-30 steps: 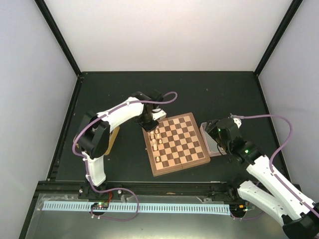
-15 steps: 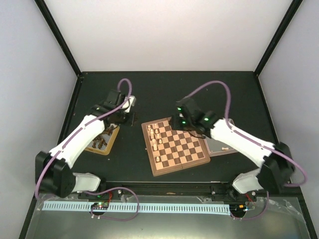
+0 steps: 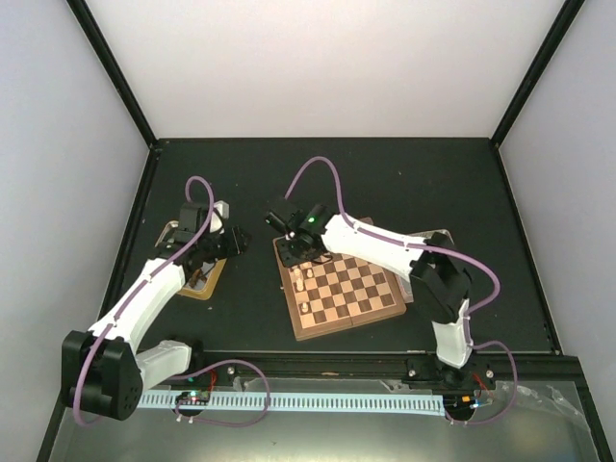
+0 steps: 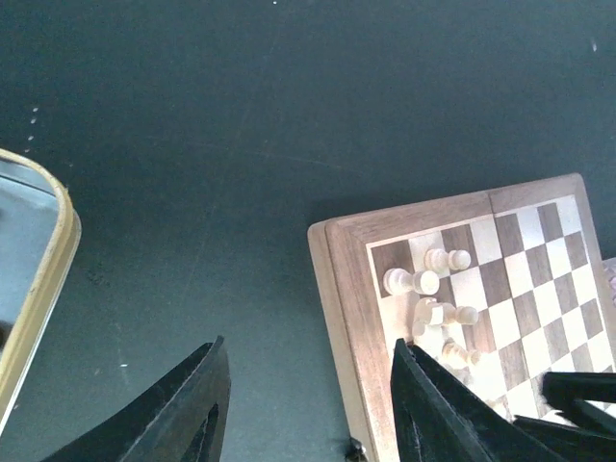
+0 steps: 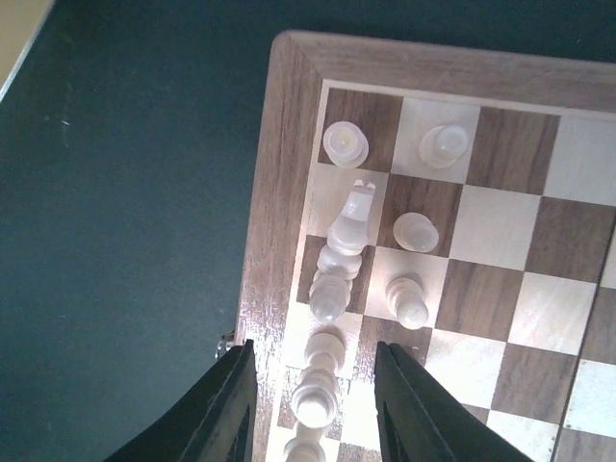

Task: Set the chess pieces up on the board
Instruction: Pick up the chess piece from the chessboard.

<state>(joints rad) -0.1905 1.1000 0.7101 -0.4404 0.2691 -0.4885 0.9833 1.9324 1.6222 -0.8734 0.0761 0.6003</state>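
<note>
The board [image 3: 361, 289] lies mid-table with several pale chess pieces [image 3: 300, 279] along its left edge. No dark pieces show on it. My right gripper [image 3: 289, 246] hangs open over the board's far-left corner. In the right wrist view [image 5: 313, 409] its fingers straddle a pale piece [image 5: 322, 390] in the edge column without touching it; other pale pieces [image 5: 345, 142] stand beyond on the board [image 5: 279, 192]. My left gripper [image 3: 231, 241] is open and empty over bare table left of the board. In the left wrist view [image 4: 308, 404] the board's rim [image 4: 346, 318] and pale pieces [image 4: 412, 281] show at right.
A gold tin [image 3: 204, 285] sits left of the board, mostly under my left arm; its rim shows in the left wrist view [image 4: 53, 279]. My right arm reaches across the board's far edge. Dark table mat [image 3: 385, 173] stretches behind, with white walls around.
My left gripper has drawn back from the board's far-left corner to beside the tin. My right arm has swung from the right side across the board to that corner.
</note>
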